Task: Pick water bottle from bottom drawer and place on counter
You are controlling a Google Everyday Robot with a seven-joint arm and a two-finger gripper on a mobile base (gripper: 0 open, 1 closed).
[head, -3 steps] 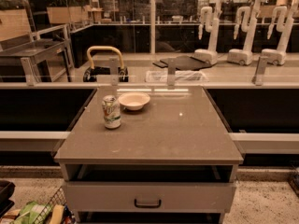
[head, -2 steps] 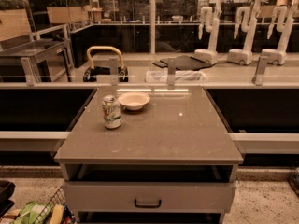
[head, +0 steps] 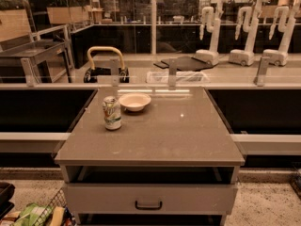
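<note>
My gripper is outside this view, so I cannot tell its state, and the water bottle is nowhere visible, presumably hidden behind the shut drawer front point(head: 149, 197), while the counter point(head: 188, 135) offers placing room right of the drink can point(head: 112, 113) and bowl point(head: 135, 101).

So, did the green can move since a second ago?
No. The can sits at the same spot as before, just left of the bowl on the counter. The gripper is not in view.
</note>
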